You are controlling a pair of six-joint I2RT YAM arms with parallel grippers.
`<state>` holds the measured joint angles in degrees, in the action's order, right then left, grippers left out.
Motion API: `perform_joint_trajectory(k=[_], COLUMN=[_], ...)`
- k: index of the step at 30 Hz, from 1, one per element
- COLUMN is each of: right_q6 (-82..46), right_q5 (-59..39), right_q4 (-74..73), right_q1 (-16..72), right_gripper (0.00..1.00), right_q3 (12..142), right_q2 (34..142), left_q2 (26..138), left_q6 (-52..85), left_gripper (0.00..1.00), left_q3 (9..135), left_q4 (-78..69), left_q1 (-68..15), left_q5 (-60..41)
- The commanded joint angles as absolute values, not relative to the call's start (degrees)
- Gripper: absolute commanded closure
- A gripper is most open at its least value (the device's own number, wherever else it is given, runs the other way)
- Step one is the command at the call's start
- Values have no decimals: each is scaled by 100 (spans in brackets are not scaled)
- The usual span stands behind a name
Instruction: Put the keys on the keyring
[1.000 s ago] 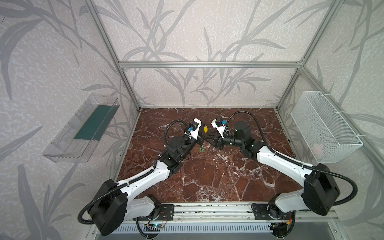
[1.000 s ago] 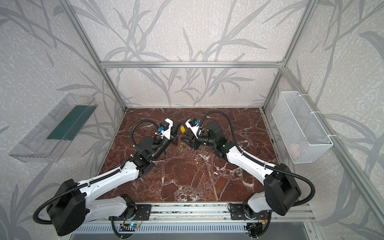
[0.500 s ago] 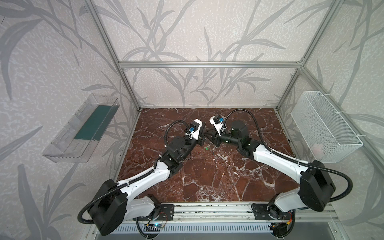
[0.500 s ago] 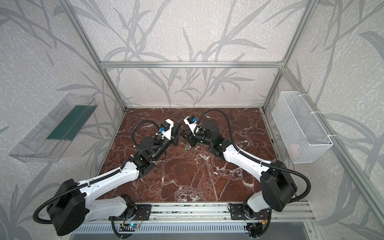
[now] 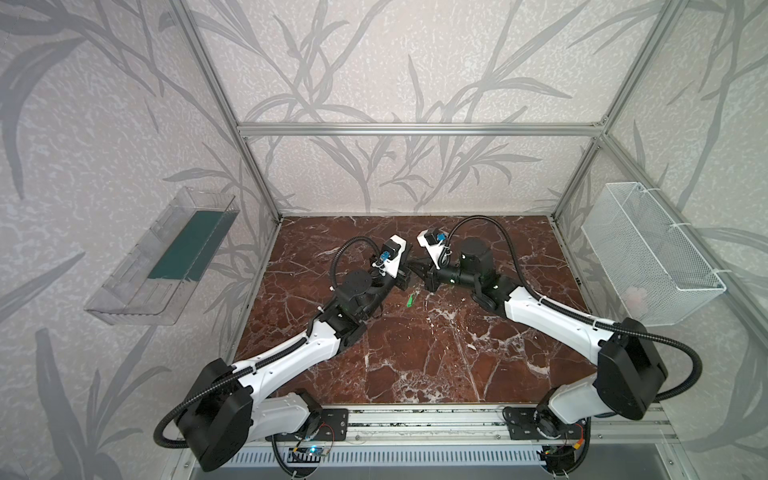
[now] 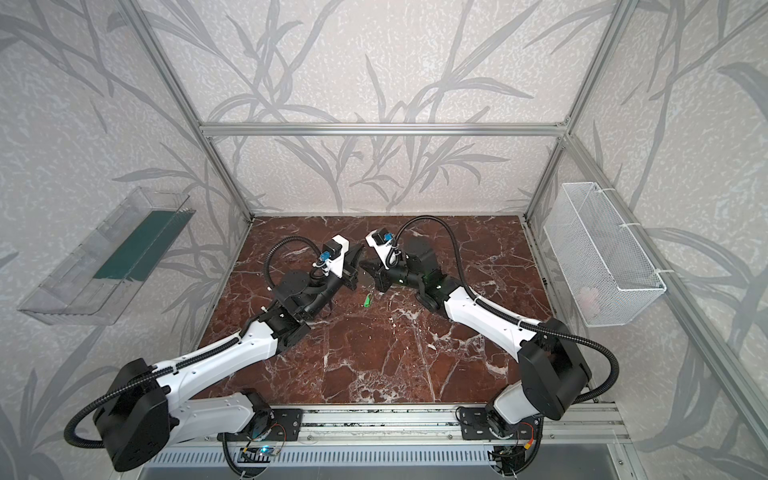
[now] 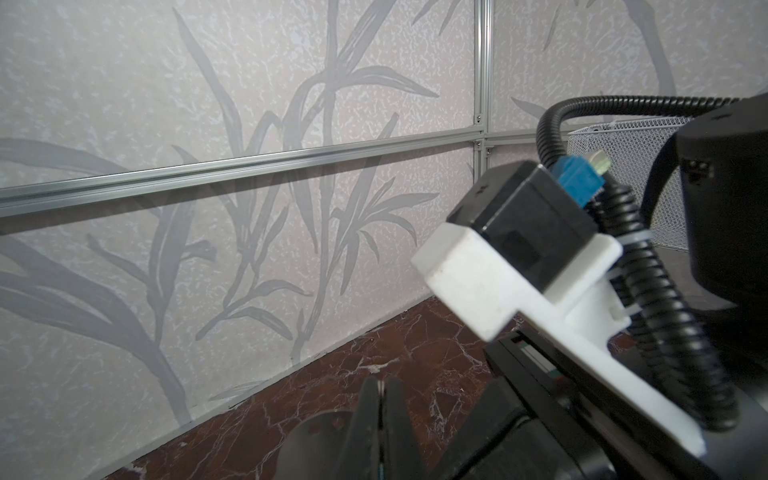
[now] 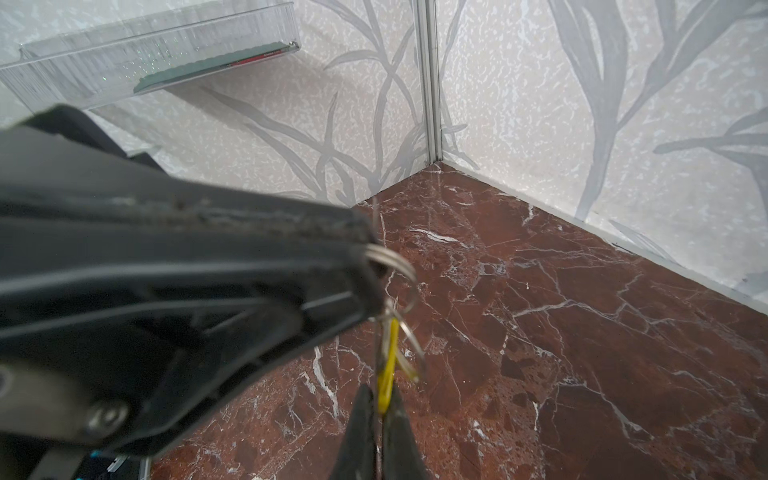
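Alignment mattered: the right end effector (image 8: pixel 380 405) pinched the yellow key (image 8: pixel 389 370), the left end effector (image 8: pixel 368 266) clamped the keyring (image 8: pixel 395 264), seemingly a split ring; slow threading moves suited. The green key (image 5: pixel 410 300) hung in the air at their six o'clock.
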<state>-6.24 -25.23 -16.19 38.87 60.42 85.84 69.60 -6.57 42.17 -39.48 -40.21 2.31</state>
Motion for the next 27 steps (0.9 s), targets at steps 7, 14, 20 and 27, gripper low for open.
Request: perform_joint_trajectory(k=[7,14,20,27], right_q6=[-1159,-1863,-2608,-2733], right_q5=[-3473,-3837,-4220,-4418], right_q4=[-1480,-1794,-2444,-2743], right_q1=[3668,3291,2962,2848], right_gripper=[100,100,100,100], right_q3=[6312,6207,6121,6149], right_q2=[8623,8687,8923,9116], left_q2=[7149,6991,6697,6357], left_q6=[-868,-861,-343,462], left_gripper=[73,70,68,66], left_q3=[5143,5322,5471,5284], left_q4=[-2770,-2112,-1135,-489], left_q1=[-4036,-3945,-3571,-2752], left_q5=[971,1473,1336,-326])
